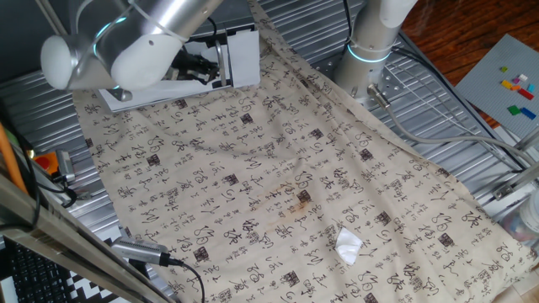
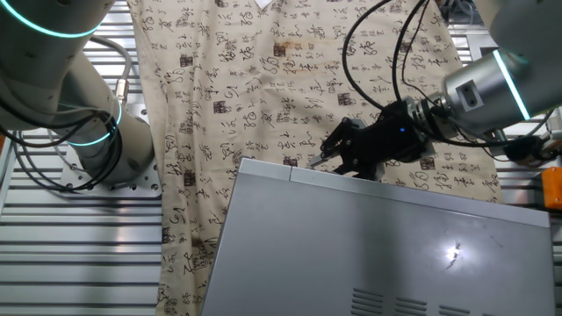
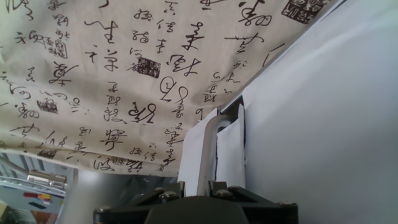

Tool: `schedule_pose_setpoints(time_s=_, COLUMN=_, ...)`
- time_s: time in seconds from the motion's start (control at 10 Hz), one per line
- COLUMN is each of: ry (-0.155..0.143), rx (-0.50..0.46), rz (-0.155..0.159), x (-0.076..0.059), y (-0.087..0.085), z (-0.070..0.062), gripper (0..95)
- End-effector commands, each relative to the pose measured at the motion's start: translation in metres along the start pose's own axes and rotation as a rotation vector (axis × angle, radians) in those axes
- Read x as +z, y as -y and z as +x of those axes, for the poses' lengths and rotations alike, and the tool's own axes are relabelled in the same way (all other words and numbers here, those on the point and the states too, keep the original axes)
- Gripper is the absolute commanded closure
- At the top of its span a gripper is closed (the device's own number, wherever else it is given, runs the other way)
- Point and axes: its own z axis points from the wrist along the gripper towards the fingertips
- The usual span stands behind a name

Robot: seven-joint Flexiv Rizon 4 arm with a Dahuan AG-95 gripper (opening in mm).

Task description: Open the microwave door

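Against the microwave door (image 3: 323, 118), the pincer (image 2: 338, 149) reaches down at a slant.

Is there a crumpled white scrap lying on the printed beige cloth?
Yes, a small crumpled white scrap lies on the beige cloth printed with black characters.

table (image 1: 472, 126): ribbed metal | cloth (image 1: 269, 168) spread on it | microwave (image 2: 378, 254) on cloth
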Motion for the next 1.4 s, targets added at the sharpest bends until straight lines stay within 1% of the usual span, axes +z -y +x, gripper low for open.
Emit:
schedule_pose_setpoints(time_s=0.1, ry=0.000, rx=0.006, rz=-0.003, x=0.0006, y=-0.0004, z=-0.0003, gripper=76.0)
schedule_pose_setpoints(time_s=0.6, ry=0.008, rx=0.021, rz=-0.018, x=0.0012, y=-0.0006, z=-0.0007, gripper=76.0)
schedule_pose_setpoints(time_s=1.0, ry=0.008, rx=0.037, rz=-0.024, x=0.0005, y=-0.0016, z=-0.0028, gripper=76.0)
schedule_pose_setpoints(time_s=1.4, ry=0.012, rx=0.047, rz=-0.043, x=0.0005, y=-0.0016, z=-0.0029, gripper=76.0)
